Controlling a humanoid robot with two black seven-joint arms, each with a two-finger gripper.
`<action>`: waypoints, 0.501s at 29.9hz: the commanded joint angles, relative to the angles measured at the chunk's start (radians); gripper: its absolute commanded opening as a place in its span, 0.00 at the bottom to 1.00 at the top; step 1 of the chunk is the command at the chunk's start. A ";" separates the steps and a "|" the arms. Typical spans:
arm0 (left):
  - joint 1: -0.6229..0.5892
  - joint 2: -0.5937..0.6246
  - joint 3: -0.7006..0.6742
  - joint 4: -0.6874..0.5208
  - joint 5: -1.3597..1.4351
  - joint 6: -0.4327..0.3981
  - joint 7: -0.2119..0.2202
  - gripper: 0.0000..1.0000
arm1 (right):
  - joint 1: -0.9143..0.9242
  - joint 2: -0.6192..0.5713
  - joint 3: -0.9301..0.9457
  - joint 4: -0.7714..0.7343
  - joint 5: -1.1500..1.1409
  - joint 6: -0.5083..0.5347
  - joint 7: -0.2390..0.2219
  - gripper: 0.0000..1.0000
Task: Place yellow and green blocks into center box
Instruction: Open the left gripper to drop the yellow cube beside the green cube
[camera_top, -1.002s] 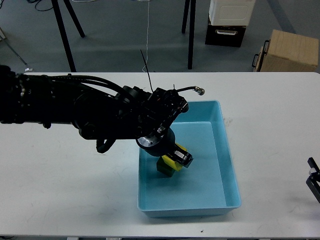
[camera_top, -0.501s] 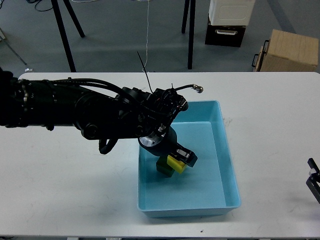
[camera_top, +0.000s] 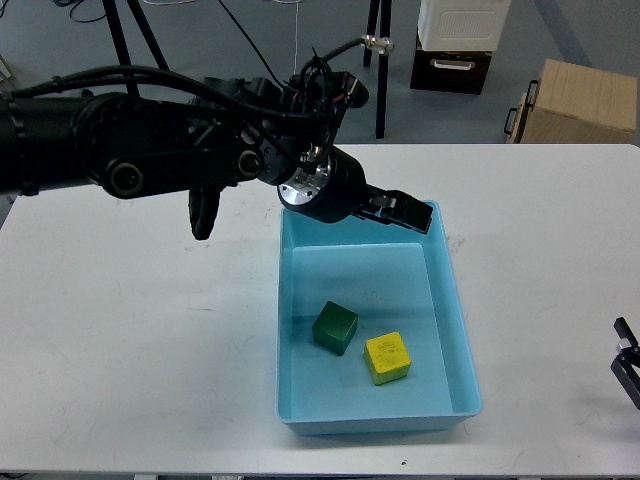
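The light blue box (camera_top: 432, 300) sits at the table's center. A dark green block (camera_top: 335, 328) and a yellow block (camera_top: 387, 358) lie side by side on its floor, close together near the front. My left gripper (camera_top: 401, 210) hangs above the box's far rim, well clear of both blocks, with its jaws apart and empty. Only the tip of my right gripper (camera_top: 626, 365) shows at the right edge, well above the table; its fingers cannot be told apart.
The white table (camera_top: 140, 350) holds only the box. My left arm (camera_top: 150, 160) spans the upper left of the view. Beyond the far edge stand black stand legs (camera_top: 381, 70), a wooden cabinet (camera_top: 575, 100) and a white and black case (camera_top: 455, 40).
My left gripper let go of the yellow block, which now lies beside the green block, and rose up and back from inside the box to above its far rim.
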 joint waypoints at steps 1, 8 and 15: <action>0.064 0.081 -0.175 0.001 -0.002 0.000 -0.042 0.99 | 0.006 -0.001 0.000 -0.001 0.000 0.000 0.000 0.99; 0.310 0.113 -0.641 0.082 0.000 0.000 -0.062 0.99 | 0.016 -0.001 -0.012 -0.001 0.000 0.000 0.000 0.99; 0.555 0.101 -1.015 0.076 -0.078 0.000 -0.062 0.99 | 0.033 0.006 -0.014 -0.001 0.000 0.000 0.003 0.99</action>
